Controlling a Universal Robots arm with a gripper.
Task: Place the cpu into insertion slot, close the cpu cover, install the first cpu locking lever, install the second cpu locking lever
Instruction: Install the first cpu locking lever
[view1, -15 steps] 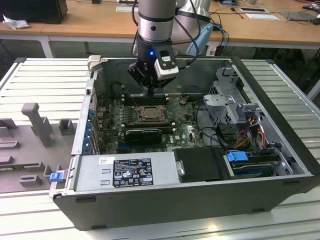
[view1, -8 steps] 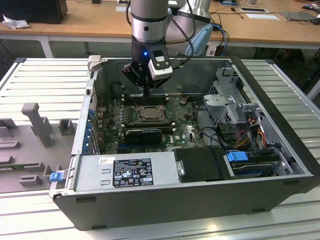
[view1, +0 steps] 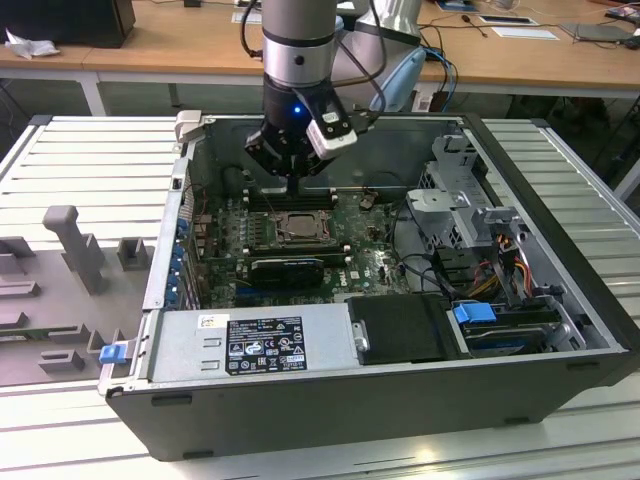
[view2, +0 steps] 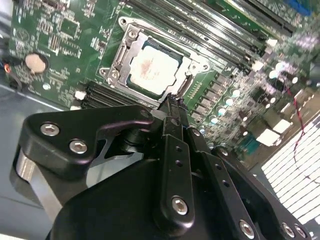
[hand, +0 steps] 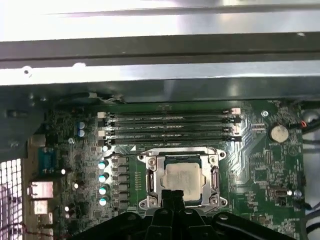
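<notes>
The cpu (view2: 152, 70) is pale silver with a faint brownish smudge, the cpu cover (view2: 124, 57) silvery-grey, the motherboard (view2: 60, 50) green, the gripper (view2: 172, 102) black.

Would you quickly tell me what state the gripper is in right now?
Gripper: shut, nothing visibly held between the fingers, tips hovering above the cpu.

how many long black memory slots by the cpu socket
4 memory slots, parallel side by side between the insertion slot and the case wall in the first wrist view; more may hide behind the gripper.
</notes>
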